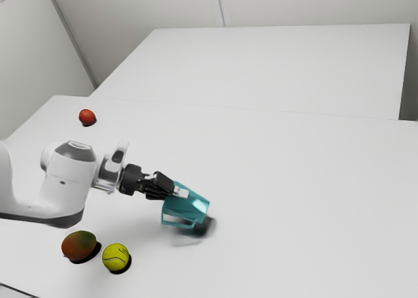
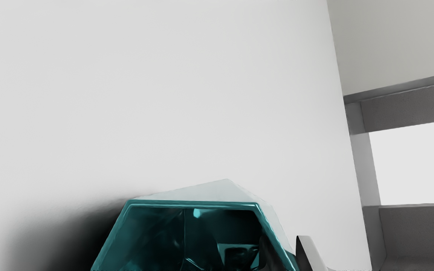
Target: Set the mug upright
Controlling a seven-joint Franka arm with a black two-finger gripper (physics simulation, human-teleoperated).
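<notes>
In the exterior view my gripper reaches in from the left and is shut on the wall of the teal mug. The mug leans, its handle on the lower left side and a dark shadow just below it; whether it touches the table cannot be told. In the wrist view the mouth of the mug faces the camera. There my gripper has one finger inside the mug and one outside, with the wall between them.
A mango and a tennis ball lie on the white table, below the arm in the exterior view. A red fruit lies farther back. Another white surface adjoins the table's far side.
</notes>
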